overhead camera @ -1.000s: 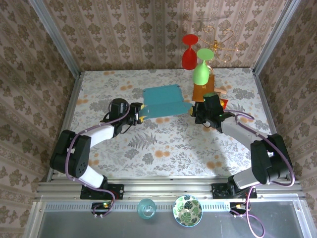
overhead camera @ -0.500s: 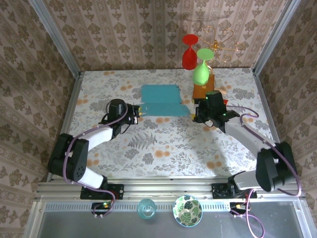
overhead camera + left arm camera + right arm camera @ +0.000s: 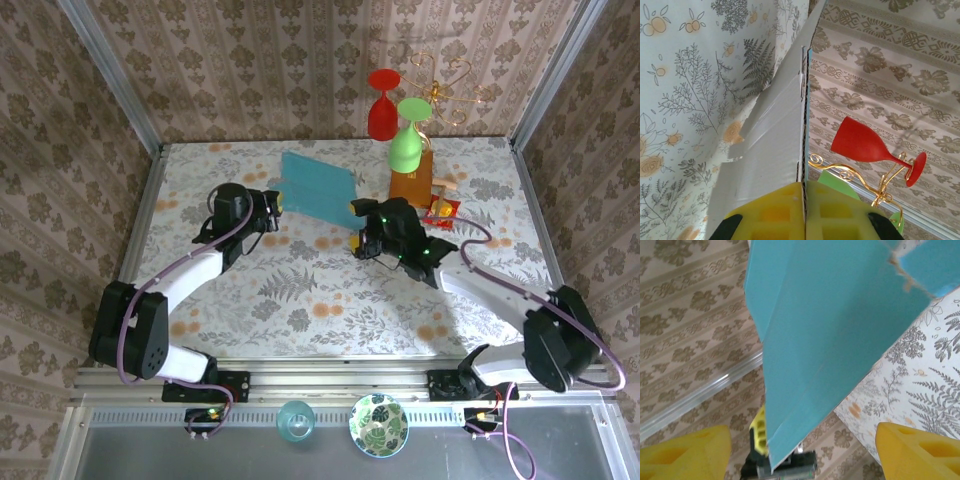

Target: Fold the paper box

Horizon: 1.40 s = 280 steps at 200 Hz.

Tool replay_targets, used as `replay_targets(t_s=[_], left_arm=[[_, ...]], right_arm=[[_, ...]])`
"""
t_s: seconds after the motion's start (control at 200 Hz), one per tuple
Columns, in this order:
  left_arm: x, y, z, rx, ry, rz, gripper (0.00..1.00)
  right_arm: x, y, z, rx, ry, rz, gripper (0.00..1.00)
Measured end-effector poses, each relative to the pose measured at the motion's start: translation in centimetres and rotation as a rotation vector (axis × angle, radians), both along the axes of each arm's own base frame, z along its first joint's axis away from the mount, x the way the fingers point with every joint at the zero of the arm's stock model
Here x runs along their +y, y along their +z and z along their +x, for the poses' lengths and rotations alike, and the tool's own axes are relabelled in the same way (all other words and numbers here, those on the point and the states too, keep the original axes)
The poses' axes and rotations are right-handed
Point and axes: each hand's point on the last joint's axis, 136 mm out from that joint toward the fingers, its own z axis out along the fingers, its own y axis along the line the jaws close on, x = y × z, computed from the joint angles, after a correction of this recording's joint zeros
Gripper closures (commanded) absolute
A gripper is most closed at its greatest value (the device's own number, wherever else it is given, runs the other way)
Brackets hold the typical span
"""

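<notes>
One plain paper box [image 3: 318, 186] in left tool [image 3: 805, 200]

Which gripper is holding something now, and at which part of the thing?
The left gripper is shut on the paper box, pinching its left edge. The right gripper is open, holding nothing.

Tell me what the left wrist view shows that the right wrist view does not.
Left wrist, not right wrist: the white inner side of the paper box, whose edge the shut left gripper pinches, plus a red goblet and a gold wire stand. Right wrist, not left wrist: the box's blue outer side, raised at a tilt ahead of the open right gripper, untouched by its fingers. Both: the box, the floral tablecloth and the patterned wallpaper.
</notes>
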Motion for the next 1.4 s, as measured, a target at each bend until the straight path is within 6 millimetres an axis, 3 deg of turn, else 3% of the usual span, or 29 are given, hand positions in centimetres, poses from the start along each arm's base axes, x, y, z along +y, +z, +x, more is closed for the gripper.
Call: replay_targets(t_s=[0.21, 0.375, 0.47, 0.555, 0.615, 0.68, 0.75, 0.875, 1.0, 1.09, 1.165, 1.29, 1.4], left_arm=[[0.0, -0.1, -0.1, 0.006, 0.001, 0.003, 1.00], [0.1, 0.7, -0.3, -0.013, 0.004, -0.003, 1.00], [0.1, 1.4, -0.5, -0.025, 0.003, -0.011, 1.00], [0.1, 1.9, -0.7, -0.034, 0.004, -0.014, 1.00], [0.3, 2.2, -0.7, -0.040, 0.013, -0.014, 0.79], [0.7, 2.4, -1.0, -0.033, 0.017, -0.009, 0.62], [1.2, 2.7, -1.8, -0.028, 0.002, 0.010, 0.54], [4.0, 4.9, -3.1, -0.046, 0.003, 0.084, 0.49], [8.5, 9.1, -3.8, -0.112, 0.063, 0.181, 0.49], [11.0, 10.4, -4.2, -0.132, 0.092, 0.246, 0.53], [11.9, 9.5, -4.0, -0.108, 0.088, 0.283, 0.55], [11.9, 5.4, -3.0, 0.009, 0.042, 0.326, 0.56], [11.7, 2.8, -3.1, 0.092, 0.009, 0.347, 0.57]], right_arm=[[3.5, -1.2, -0.1, 0.022, 0.005, 0.051, 0.28], [3.6, -1.3, 2.5, -0.005, -0.063, 0.081, 0.39], [3.7, -1.1, 4.1, -0.025, -0.090, 0.093, 0.53], [3.6, -1.2, 5.0, -0.034, -0.111, 0.097, 0.82], [3.6, -1.3, 5.3, -0.033, -0.120, 0.095, 1.00], [3.4, -1.0, 5.5, -0.037, -0.133, 0.085, 1.00], [3.1, -0.4, 5.9, -0.041, -0.135, 0.062, 1.00], [2.5, 3.2, 5.6, -0.070, -0.112, -0.002, 1.00], [1.4, 9.4, 4.4, -0.135, -0.081, -0.046, 1.00], [0.5, 13.4, 3.1, -0.170, -0.063, -0.068, 1.00], [-0.2, 15.8, 1.6, -0.170, -0.042, -0.098, 1.00], [-0.1, 19.1, -1.5, -0.116, 0.018, -0.142, 1.00], [0.5, 20.2, -3.8, -0.062, 0.080, -0.165, 1.00]])
